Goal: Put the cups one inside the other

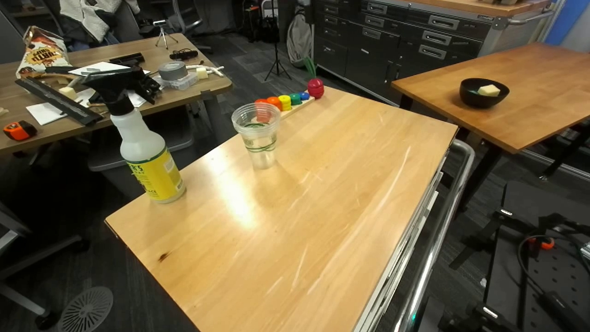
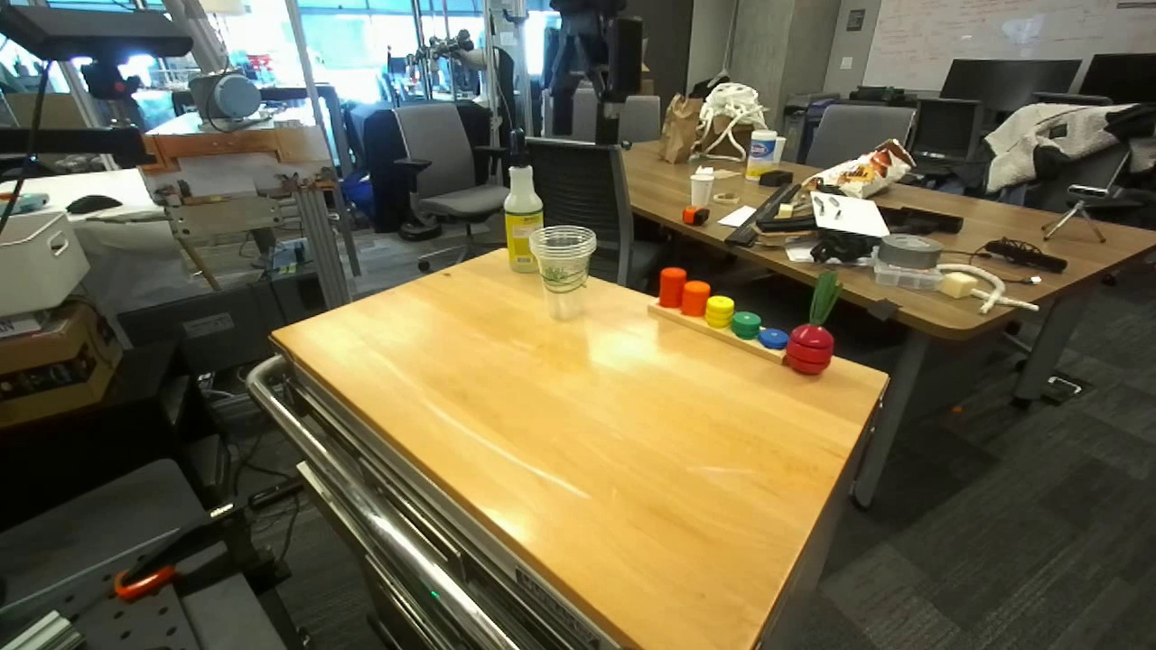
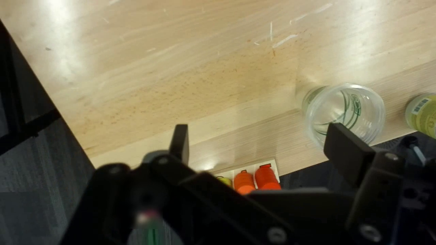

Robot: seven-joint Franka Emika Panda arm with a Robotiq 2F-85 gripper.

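Note:
The clear plastic cups stand upright on the wooden cart top as one nested stack, with several rims close together at the top. The cups [image 1: 262,138] show in an exterior view beyond the spray bottle, and also in an exterior view [image 2: 564,275]. In the wrist view the cups [image 3: 352,105] are at the right, partly behind the right finger. My gripper [image 3: 259,132] is open with nothing between its fingers, above the cart. Dark fingers of the gripper [image 2: 585,117] hang high at the top edge of an exterior view. No separate cup shows on the cart.
A yellow-labelled spray bottle [image 1: 159,170] stands near the cups at the cart's edge. A coloured toy stacker [image 2: 720,311] with a red radish-like toy [image 2: 810,349] lies along the same edge. A metal handle rail [image 1: 442,240] runs along the opposite side.

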